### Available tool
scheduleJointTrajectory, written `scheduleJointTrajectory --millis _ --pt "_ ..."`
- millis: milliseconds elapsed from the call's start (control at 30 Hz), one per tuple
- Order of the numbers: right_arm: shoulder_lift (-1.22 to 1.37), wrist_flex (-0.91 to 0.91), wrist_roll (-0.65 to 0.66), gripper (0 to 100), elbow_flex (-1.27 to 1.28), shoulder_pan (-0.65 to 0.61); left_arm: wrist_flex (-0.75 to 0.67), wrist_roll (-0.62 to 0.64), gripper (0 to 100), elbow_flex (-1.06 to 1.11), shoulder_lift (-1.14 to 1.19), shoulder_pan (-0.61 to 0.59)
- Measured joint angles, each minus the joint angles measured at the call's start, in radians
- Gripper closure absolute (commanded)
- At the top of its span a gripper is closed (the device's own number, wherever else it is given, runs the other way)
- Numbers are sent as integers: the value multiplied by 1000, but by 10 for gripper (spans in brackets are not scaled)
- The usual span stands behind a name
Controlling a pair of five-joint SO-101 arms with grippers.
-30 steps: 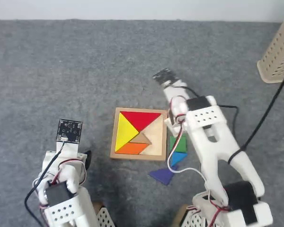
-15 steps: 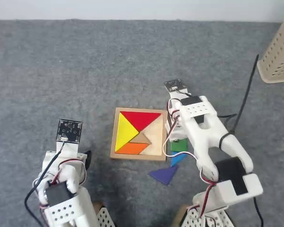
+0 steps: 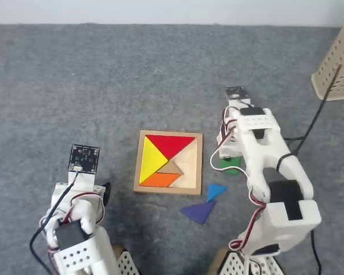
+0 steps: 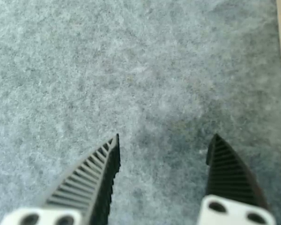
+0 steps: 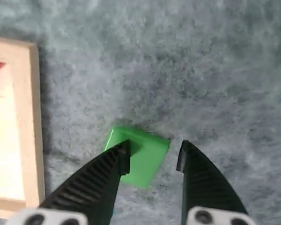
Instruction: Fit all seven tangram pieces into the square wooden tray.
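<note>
Right fingers [image 5: 100, 178] spread over green piece [image 5: 147, 154]; tray [image 3: 171, 133] holds red [image 3: 171, 144], yellow [image 3: 150, 160], orange pieces [image 3: 159, 179].

The square wooden tray [image 3: 171, 133] is laid on a grey carpeted table [image 3: 103, 86]. Beside it are spread a green piece [image 3: 229, 166], a blue triangle [image 3: 215, 190] and a purple triangle [image 3: 198, 212]; what may be a basket [image 3: 337, 69] is set far off.

Soft, even light falls from above on the grey carpet [image 3: 103, 74] in the high view, and the white shell of the right arm [image 3: 258, 143] is the brightest thing there. Shadows are weak and short. In the right wrist view a dim band hugs the green piece [image 5: 147, 159] and the rim of the wooden tray [image 5: 35, 117]. In the left wrist view a dusky patch lies ahead of the left gripper [image 4: 166, 138].
</note>
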Motion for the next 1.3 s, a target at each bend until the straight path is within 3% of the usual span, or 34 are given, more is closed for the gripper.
scheduleJointTrajectory --millis 167,333,467,633,1100,1300 --pt "-60 12 -28 815 5 9 0 0 720 0 0 0" --pt "-175 12 -212 790 68 -2 0 0 720 0 0 0" --pt "-173 12 -270 727 78 -63 0 0 720 0 0 0" --pt "-57 12 -301 762 69 -75 0 0 720 0 0 0" --pt "55 15 -308 948 -11 -14 0 0 720 0 0 2" --pt "61 25 -175 991 -35 -3 0 0 720 0 0 2"
